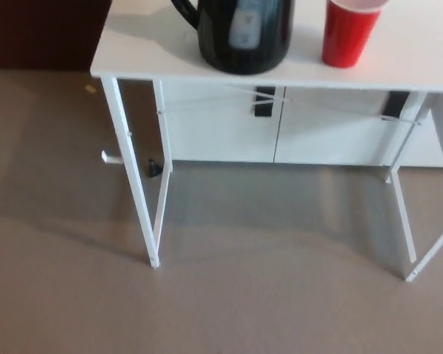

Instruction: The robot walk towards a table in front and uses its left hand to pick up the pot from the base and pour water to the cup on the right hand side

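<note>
Neither hand of the robot shows in the head view, so their state cannot be told and no place can be given relative to them. The black pot [240, 33] stands untouched on the white counter [133, 63], its handle toward the robot's left; the red cup [348, 33] stands apart from it, on the right. By the look of it, only the approach is underway — grasp, lift and pour all remain. Bare brown floor [221, 295] lies between robot and counter — nothing blocks the way. White cabinets [221, 125] stand behind the counter's thin legs.
</note>
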